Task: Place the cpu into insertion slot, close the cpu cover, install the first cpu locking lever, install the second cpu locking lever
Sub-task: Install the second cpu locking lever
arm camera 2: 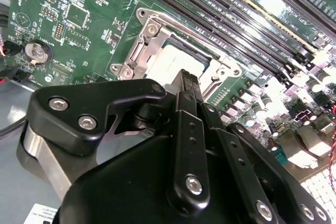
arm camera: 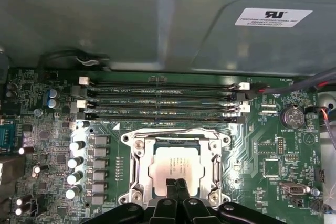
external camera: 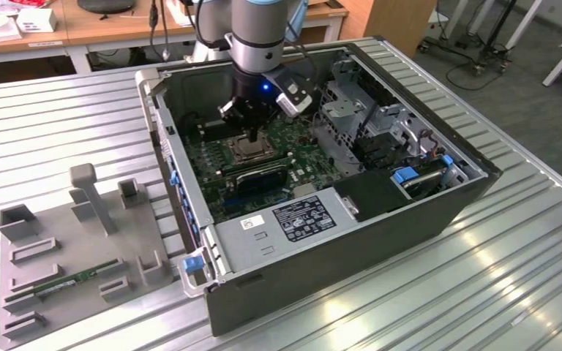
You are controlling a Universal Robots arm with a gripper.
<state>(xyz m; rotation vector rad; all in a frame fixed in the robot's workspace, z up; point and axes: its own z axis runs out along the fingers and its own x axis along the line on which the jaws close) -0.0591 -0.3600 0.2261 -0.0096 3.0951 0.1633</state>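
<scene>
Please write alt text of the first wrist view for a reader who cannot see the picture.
The end effector, fingertips together, sits at the edge of the cpu, which lies in the insertion slot on the green motherboard with the silvery cpu cover framing it. Four long black memory slots run behind the socket, below the grey case wall.

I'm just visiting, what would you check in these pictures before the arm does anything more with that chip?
1. Chip seated: ok. The cpu lies flat inside the insertion slot.
2. Cover down: ok, it seems. The cpu cover frames the chip.
3. Fingers: ok. The gripper is shut with nothing held, its tips at the chip's edge.
4. Locking levers: cannot tell whether either is latched.
5. Memory slots beside the socket: ok, nothing in the way.
6. Case wall: ok, the arm stands apart from it in the exterior view.
</scene>
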